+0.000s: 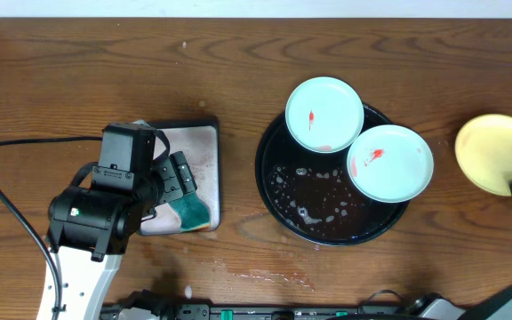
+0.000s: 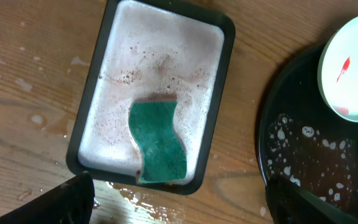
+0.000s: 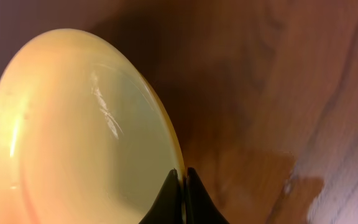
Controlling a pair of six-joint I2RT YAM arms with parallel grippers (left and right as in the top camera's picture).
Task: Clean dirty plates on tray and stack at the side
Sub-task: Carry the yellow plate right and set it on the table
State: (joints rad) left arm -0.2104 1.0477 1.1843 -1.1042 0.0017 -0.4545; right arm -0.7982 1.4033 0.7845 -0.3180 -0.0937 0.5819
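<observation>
Beside the tray, right gripper pinches yellow plate rim; left gripper spread.

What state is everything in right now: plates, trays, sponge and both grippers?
black tray: wet, sudsy.
upper blue plate: on the tray, red smears.
right blue plate: on the tray, overhanging its right rim, red smears.
yellow plate: off the tray, no smears showing.
rectangular tray: full of foam.
green sponge: lying in the foam, unheld.
left gripper: open, above the sponge.
right gripper: shut on the yellow plate's rim.
</observation>
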